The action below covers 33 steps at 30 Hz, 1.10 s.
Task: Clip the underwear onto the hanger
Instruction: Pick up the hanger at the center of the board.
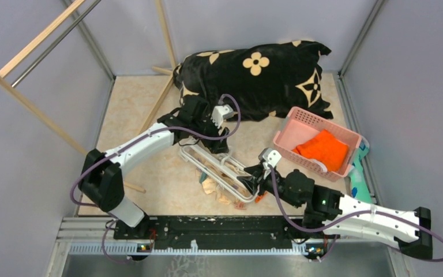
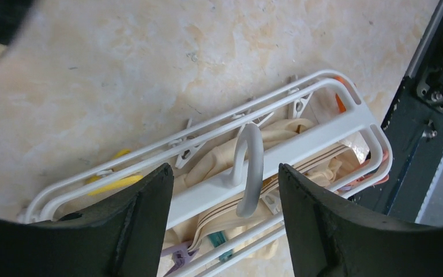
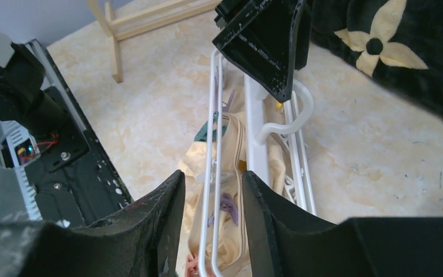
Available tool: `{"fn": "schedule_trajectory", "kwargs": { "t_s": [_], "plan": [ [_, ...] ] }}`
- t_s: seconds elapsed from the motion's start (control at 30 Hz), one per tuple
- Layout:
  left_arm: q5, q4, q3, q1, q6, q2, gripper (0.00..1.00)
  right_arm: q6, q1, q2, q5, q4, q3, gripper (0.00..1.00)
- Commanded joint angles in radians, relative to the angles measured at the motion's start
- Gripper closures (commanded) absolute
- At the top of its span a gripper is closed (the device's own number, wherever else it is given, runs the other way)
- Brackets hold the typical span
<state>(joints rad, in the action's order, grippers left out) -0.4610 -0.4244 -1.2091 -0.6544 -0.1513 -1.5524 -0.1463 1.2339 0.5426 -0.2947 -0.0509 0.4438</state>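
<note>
The hanger (image 1: 209, 161) lies flat on the counter (image 1: 150, 115), running slantwise from the left pincer (image 1: 210, 144) at its far end to the right pincer (image 1: 252, 183) at its near end. The underwear (image 1: 212, 186) is bunched beneath the hanger, its cream cloth showing through the bars and spilling out past the hanger's left rail; whether any clip bites it I cannot tell. In the left wrist view the left pincer (image 2: 224, 190) stands wide open above the hanger (image 2: 317, 141), with the hook (image 2: 252, 167) and the middle bar between its fingers (image 2: 144, 231) and clear of both, so it has hold of nothing. In the right wrist view the right pincer (image 3: 213, 179) is part open: the hanger's thin outer rails (image 3: 210, 231) run through the narrow gap, a sliver of space on either side, and nothing looks pinched. A yellow clip (image 2: 115, 183) hangs at the hanger's far end and a purple clip (image 3: 228, 208) near its near end. Right of the hanger sits a pink basket (image 1: 288, 124) holding an orange cloth (image 1: 323, 149); beyond the hanger lies a black flowered blanket (image 1: 254, 81).
</note>
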Motion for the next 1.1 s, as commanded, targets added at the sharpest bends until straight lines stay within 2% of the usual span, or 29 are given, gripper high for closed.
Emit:
{"fn": "schedule_trajectory", "kwargs": {
  "t_s": [0.0, 0.1, 0.17, 0.27, 0.4, 0.43, 0.7, 0.87, 1.07],
  "plan": [
    [-0.112, -0.105, -0.075, 0.004, -0.073, -0.064, 0.30, -0.097, -0.001, -0.060, -0.028, 0.013, -0.016, 0.59],
    [-0.112, -0.127, -0.071, 0.002, -0.086, -0.083, 0.35, -0.095, -0.002, -0.075, -0.035, -0.011, -0.017, 0.59],
    [-0.108, -0.128, -0.065, 0.002, -0.089, -0.092, 0.42, -0.090, -0.002, -0.081, -0.036, -0.020, -0.017, 0.59],
    [-0.097, -0.150, -0.088, 0.001, -0.092, -0.110, 0.58, -0.088, -0.002, -0.089, -0.043, -0.018, -0.016, 0.59],
    [-0.106, -0.190, -0.135, 0.002, -0.104, -0.109, 0.91, -0.098, -0.001, -0.100, -0.057, 0.006, -0.023, 0.59],
    [-0.109, -0.193, -0.144, 0.002, -0.107, -0.099, 0.95, -0.102, -0.001, -0.101, -0.057, 0.016, -0.026, 0.59],
    [-0.152, -0.109, -0.156, 0.002, -0.141, 0.112, 1.00, -0.145, -0.002, -0.094, -0.057, 0.073, -0.016, 0.56],
    [-0.178, -0.044, -0.167, 0.002, -0.131, 0.262, 1.00, -0.115, -0.003, -0.081, -0.092, 0.006, 0.088, 0.54],
    [-0.156, -0.071, -0.210, 0.003, -0.127, 0.328, 1.00, -0.050, -0.003, -0.081, -0.125, -0.126, 0.267, 0.49]
  ]
}}
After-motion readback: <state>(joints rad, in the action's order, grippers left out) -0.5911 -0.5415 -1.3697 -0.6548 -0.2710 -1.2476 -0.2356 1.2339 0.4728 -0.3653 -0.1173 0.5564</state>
